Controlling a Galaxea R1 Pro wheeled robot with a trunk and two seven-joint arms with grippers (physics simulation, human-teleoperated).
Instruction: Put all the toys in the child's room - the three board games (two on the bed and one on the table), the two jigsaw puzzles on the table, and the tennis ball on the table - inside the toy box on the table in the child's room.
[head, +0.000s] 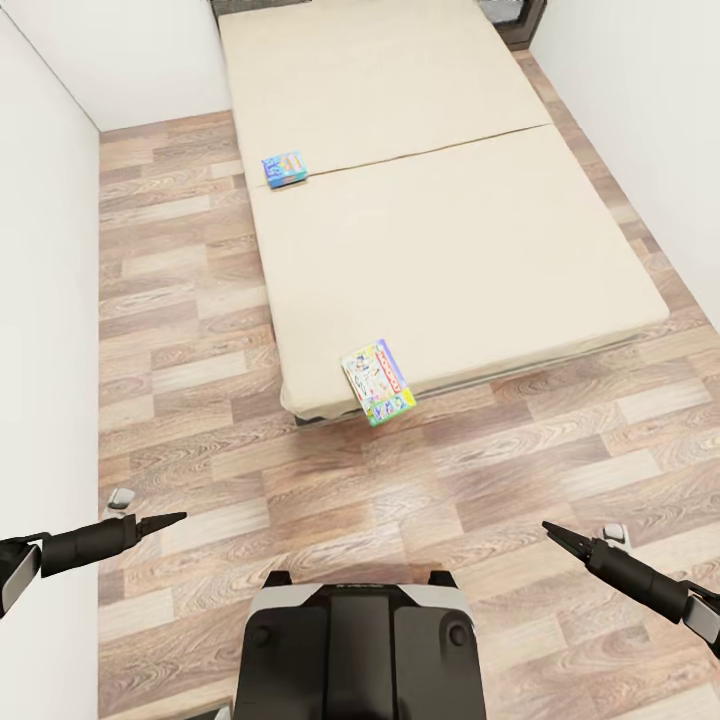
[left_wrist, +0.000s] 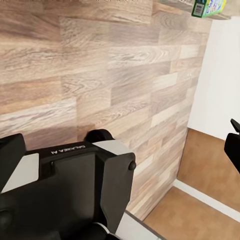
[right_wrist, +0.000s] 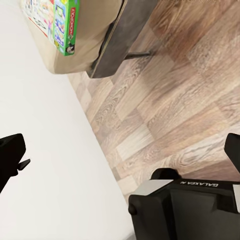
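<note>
Boxes: 2 games on the bed (head: 450, 240), thin, stiff, light; near game (head: 379, 382) overhangs the edge, grippable there. Left claw (head: 178, 518) and right claw (head: 550, 527) look open, empty.

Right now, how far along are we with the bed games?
Nothing looks done yet: both board games lie on the bed, the blue one at its edge, the white one overhanging the near corner. Left gripper and right gripper carry nothing. Both pickups remain.
</note>
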